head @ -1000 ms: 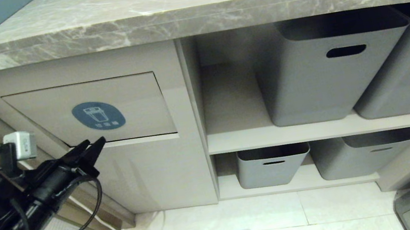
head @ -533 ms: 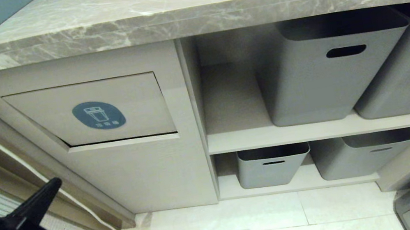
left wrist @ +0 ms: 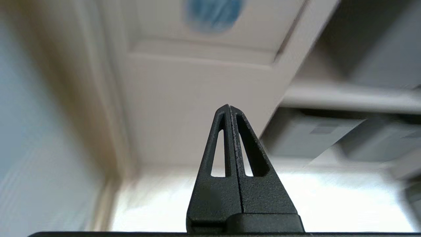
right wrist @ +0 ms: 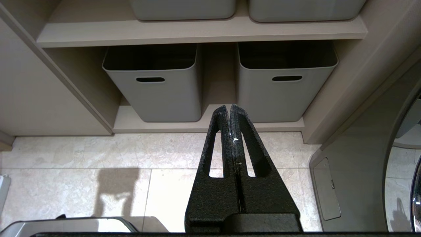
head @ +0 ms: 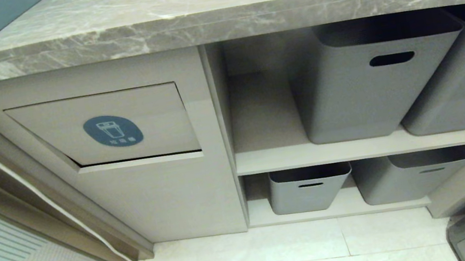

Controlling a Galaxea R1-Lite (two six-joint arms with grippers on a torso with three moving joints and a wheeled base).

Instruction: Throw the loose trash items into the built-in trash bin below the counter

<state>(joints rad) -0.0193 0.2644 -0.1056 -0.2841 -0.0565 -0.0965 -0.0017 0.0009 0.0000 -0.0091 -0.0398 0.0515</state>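
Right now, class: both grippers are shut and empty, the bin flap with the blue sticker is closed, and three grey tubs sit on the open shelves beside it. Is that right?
Not quite: the head view shows four grey tubs, two on each shelf. The rest stands: the left gripper and right gripper are shut and empty, and the bin flap with its blue sticker is closed.

Home kitchen: marble counter (head: 215,24), built-in bin flap (head: 104,128), storage tubs (head: 375,78)

We see soft, even light and glare on the pale floor tiles (right wrist: 82,154); our left wrist view is motion-blurred, and shadows fill the grey plastic tubs (head: 375,78).
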